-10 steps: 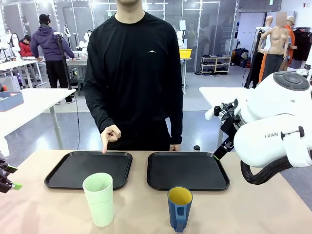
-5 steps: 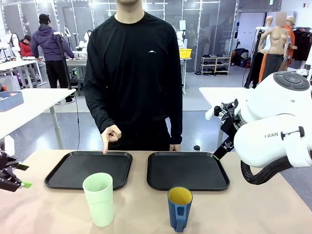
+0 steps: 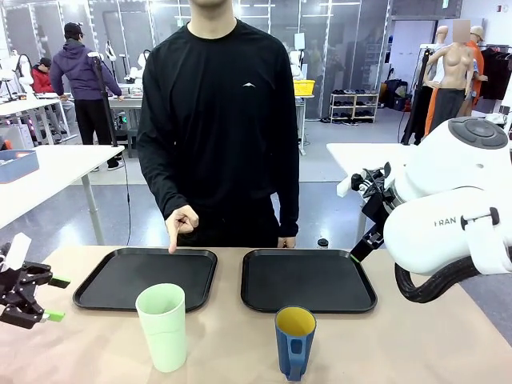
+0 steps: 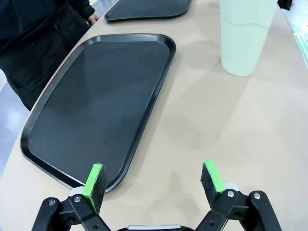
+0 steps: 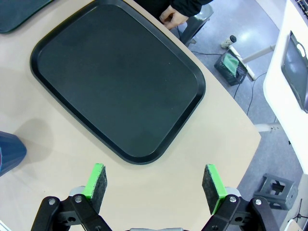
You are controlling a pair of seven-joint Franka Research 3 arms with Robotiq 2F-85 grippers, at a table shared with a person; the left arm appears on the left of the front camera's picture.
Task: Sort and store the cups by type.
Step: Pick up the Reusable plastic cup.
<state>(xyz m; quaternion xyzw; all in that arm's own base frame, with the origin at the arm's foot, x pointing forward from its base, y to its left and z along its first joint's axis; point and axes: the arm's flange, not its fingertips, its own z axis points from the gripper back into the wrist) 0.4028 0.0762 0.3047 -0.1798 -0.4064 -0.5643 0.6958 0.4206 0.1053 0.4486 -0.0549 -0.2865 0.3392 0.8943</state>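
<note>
When reaching for the mint-green tumbler (image 3: pixel 162 326) with the left gripper (image 3: pixel 54 299) spread and empty:
Straddle mid-wall, close gently to avoid crushing thin plastic. Stands on table (image 3: pixel 400 344) just short of left tray (image 3: pixel 144 276); blue mug (image 3: pixel 295 340) short of right tray (image 3: pixel 308 280); right gripper (image 5: pixel 155 185) spread, empty.

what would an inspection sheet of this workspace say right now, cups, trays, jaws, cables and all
surface: tan table with two black trays side by side, left tray and right tray, both bare
job's things: mint-green tumbler upright on the table before the left tray; blue mug upright before the right tray, handle toward the robot
clutter: nothing seen
grippers: left gripper near the left tray's corner, jaws open, empty; right gripper above the table beside the right tray, jaws open, empty
cables: black hose looped under the right arm
surroundings: person at the far side, one hand pointing down at the left tray's far edge; other tables behind
</note>
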